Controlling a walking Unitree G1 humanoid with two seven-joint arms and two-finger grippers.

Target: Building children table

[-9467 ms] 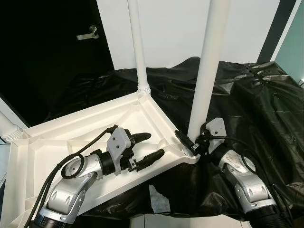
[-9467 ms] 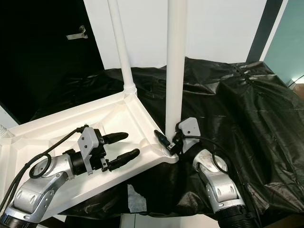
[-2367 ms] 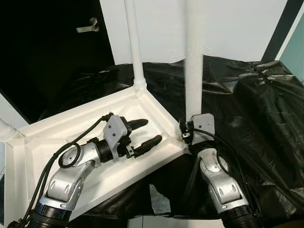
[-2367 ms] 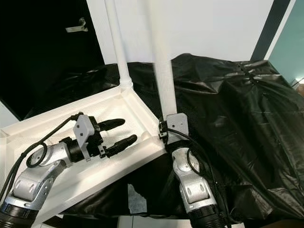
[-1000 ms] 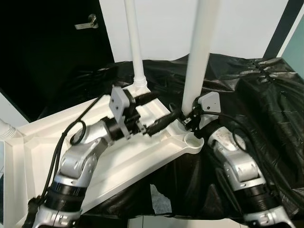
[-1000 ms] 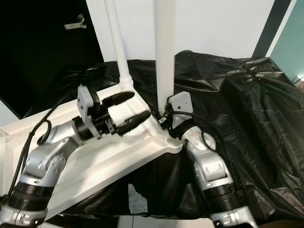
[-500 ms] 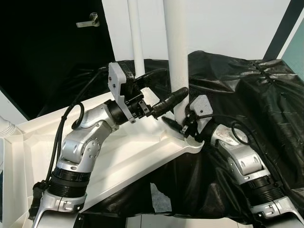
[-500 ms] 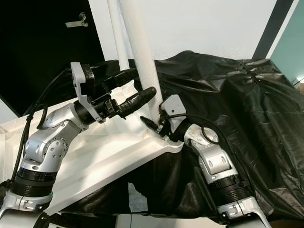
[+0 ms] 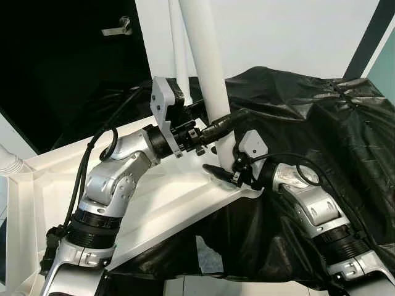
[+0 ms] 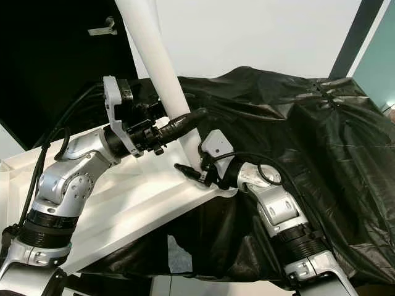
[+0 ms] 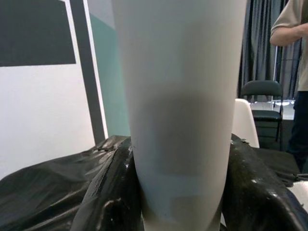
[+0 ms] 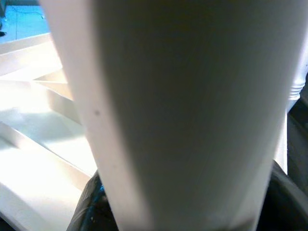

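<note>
The white table leg (image 9: 208, 80) leans with its top toward the robot's left, its lower end at the near corner of the upturned white tabletop (image 9: 154, 203); the tabletop lies underside up on a counter draped in black plastic sheet (image 9: 321, 135), its ribbed inner face toward the camera; a second leg (image 9: 178, 55) stands behind the first, further back on the tabletop, and a third socket end (image 9: 9, 163) shows at the far left edge.

The left hand (image 9: 210, 126) is closed around the leaning leg partway up, one black finger (image 9: 228, 121) wrapped across its front and the other behind it; in the left wrist view the leg (image 11: 180, 110) sits between the two fingers with both pressed to its sides. The right hand (image 9: 227, 174) grips the same leg low down, just above the corner socket, a finger (image 9: 216, 169) jutting out to the left of the leg; the right wrist view has the leg (image 12: 183, 110) right up against the lens, tabletop ribs (image 12: 43, 130) beyond.

Behind the counter a white wall (image 9: 296, 37); a dark door with a lever handle (image 9: 118, 27) to the left; a person's sleeve (image 11: 288, 24) and a chair (image 11: 262, 91) show in the left wrist view.
</note>
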